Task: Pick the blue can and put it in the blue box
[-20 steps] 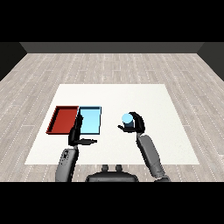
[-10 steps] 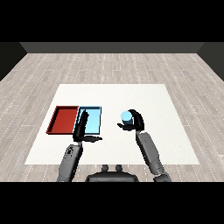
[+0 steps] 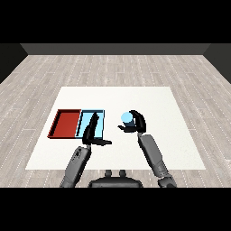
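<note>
The light blue can [image 3: 127,119] is held upright just above the white table, right of the trays. My right hand [image 3: 136,124] curls round it, thumb on the near left side and fingers over its right side. The light blue tray [image 3: 99,116] lies left of the can, and the red tray [image 3: 66,123] lies beside it further left. My left hand [image 3: 91,132] hovers over the blue tray's near part, fingers straight and pointing away, thumb stretched out to the right. It holds nothing.
The white table [image 3: 153,101] stretches wide behind and to the right of the can. Grey plank floor [image 3: 115,67] surrounds it.
My left hand has moved to the right over the blue tray. The right hand with the can has shifted a little to the left.
</note>
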